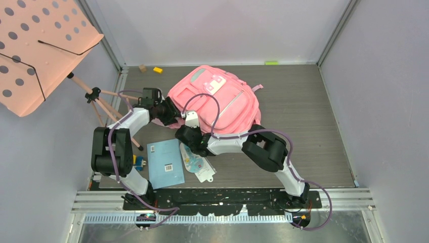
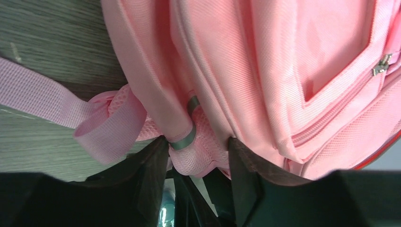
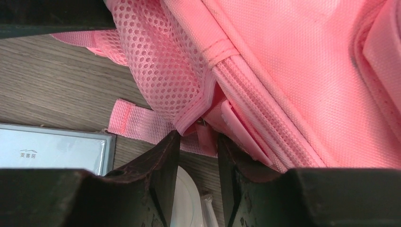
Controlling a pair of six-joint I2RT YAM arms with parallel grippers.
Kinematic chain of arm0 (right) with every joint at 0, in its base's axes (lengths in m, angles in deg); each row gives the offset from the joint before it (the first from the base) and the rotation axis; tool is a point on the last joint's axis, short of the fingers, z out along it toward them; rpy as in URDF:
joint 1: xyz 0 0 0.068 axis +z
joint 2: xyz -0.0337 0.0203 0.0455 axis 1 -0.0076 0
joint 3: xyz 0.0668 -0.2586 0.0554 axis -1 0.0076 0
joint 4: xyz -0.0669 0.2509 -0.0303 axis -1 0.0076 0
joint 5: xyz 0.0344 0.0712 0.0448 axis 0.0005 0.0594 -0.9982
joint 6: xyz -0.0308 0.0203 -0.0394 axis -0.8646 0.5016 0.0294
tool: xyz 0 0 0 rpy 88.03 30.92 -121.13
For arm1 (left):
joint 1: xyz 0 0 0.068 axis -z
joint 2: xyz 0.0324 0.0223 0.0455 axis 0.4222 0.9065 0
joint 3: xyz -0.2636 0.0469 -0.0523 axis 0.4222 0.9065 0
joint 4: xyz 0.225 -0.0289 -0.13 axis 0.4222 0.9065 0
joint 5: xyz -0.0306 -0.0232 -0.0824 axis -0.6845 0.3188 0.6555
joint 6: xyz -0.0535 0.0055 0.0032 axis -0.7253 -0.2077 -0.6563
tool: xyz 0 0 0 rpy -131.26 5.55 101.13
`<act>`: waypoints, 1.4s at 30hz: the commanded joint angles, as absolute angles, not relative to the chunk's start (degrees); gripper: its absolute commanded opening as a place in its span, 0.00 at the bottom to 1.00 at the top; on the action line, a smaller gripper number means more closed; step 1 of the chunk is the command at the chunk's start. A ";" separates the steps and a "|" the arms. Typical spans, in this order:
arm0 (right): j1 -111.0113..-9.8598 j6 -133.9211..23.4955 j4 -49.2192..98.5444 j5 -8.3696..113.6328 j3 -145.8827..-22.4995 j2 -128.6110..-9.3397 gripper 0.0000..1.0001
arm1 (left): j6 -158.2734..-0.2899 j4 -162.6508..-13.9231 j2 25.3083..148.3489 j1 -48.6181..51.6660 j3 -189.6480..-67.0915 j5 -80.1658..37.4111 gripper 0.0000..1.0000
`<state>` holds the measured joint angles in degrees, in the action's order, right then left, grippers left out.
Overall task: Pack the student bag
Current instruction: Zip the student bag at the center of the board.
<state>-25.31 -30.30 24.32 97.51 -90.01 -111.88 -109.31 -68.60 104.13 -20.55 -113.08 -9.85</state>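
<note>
Top external shows the student bag (image 1: 222, 98) at twelve o'clock, contents hidden, left gripper (image 2: 196, 142) closing on its eight-o'clock mesh corner, right gripper (image 3: 196, 137) straddling its six-o'clock hem, grip impossible to tell.

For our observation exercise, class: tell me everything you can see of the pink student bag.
The student bag is a large pink woven-fabric backpack lying flat, front up, on the grey table. It shows zipped front pockets, a white patch, grey reflective strips, mesh padding and webbing straps. The left hand is closing on mesh at its near edge; the right hand flanks a small tab beside the zip.
</note>
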 commanded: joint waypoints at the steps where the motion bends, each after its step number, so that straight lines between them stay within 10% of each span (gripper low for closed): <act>1: -27.08 -32.13 18.97 103.51 -91.99 -112.27 0.40 | -108.66 -67.99 105.18 -21.07 -114.11 -10.83 0.44; 7: -27.21 -31.95 18.44 104.63 -92.37 -112.37 0.36 | -108.60 -68.23 105.78 -21.01 -114.15 -10.90 0.24; 13: -27.09 -32.46 18.48 104.75 -90.70 -110.44 0.09 | -107.61 -67.75 107.23 -21.10 -115.25 -10.65 0.00; 42: -26.39 -26.88 22.35 97.46 -70.64 -91.38 0.00 | -105.31 -68.15 113.69 -21.11 -125.13 -16.34 0.00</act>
<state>-26.56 -28.68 19.79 95.06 -72.57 -97.15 -104.98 -62.96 112.00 -20.44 -121.15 -11.42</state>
